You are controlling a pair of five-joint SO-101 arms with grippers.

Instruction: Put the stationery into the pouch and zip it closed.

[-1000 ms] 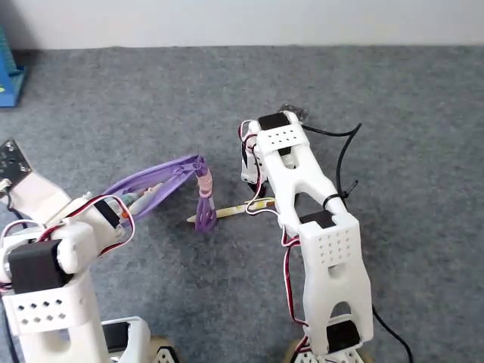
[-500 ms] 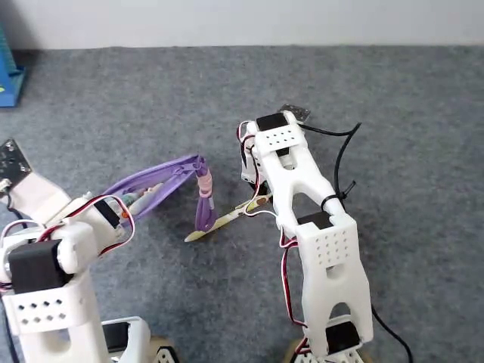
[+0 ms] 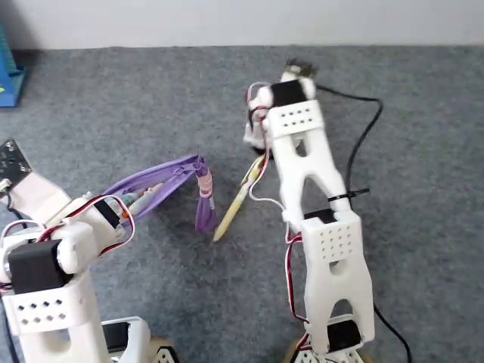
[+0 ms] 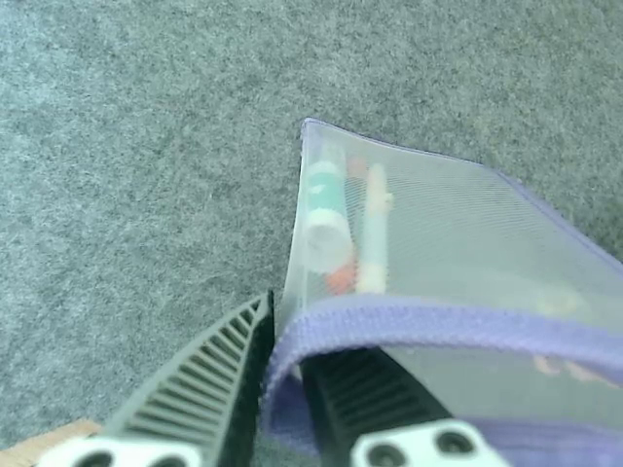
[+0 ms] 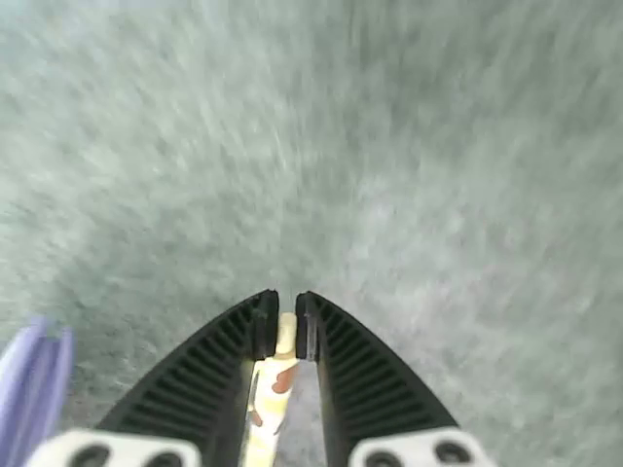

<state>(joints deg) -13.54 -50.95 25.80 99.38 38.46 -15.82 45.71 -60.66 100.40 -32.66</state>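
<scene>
The purple mesh pouch (image 3: 155, 181) hangs above the table, held at one end by my left gripper (image 3: 127, 203). Its strap (image 3: 204, 206) dangles from the far end. In the left wrist view the left gripper (image 4: 287, 336) is shut on the pouch's purple rim (image 4: 409, 321). A green-and-white stick (image 4: 326, 209) and a pale pen (image 4: 373, 229) lie inside the mesh. My right gripper (image 3: 258, 153) is shut on the top of a yellow pen (image 3: 234, 203). The pen slants down, and its tip is beside the strap. The right gripper (image 5: 285, 302) pinches the yellow pen (image 5: 273, 389).
Grey carpet (image 3: 113, 106) covers the table. A blue object (image 3: 7, 72) stands at the far left edge. A black cable (image 3: 363, 144) runs beside the right arm. A pale wall (image 3: 227, 23) borders the back.
The right arm stretched farther away and lifted the yellow pen, which swung from lying nearly flat to slanting steeply. The left arm and pouch stayed still.
</scene>
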